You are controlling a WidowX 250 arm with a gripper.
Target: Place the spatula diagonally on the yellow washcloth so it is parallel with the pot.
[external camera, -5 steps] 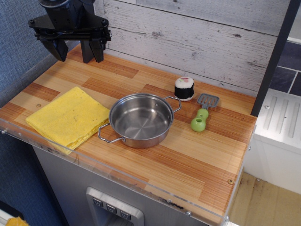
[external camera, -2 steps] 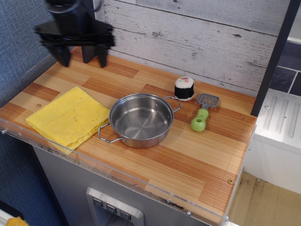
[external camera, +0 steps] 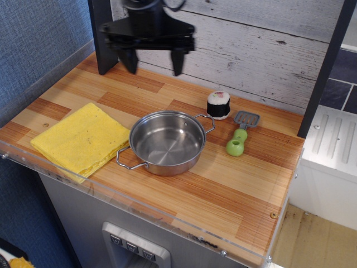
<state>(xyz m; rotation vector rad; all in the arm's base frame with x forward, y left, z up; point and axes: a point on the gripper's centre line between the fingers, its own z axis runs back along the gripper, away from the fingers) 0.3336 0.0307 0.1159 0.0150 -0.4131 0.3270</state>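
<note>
The spatula (external camera: pixel 241 133) lies on the tabletop (external camera: pixel 234 190) at the right, well apart from the tool (external camera: pixel 153 62), which hangs spread wide and empty above the back edge. A sushi roll (external camera: pixel 218 105) stands just beside the spatula's grey head. The pot (external camera: pixel 167 142) sits between the spatula and the yellow washcloth (external camera: pixel 81 138), touching the cloth's edge.

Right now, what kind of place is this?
Probably a toy kitchen set: a small wood-pattern counter with a steel pot, a toy spatula and a plastic sushi roll, plus a white sink beside it.
</note>
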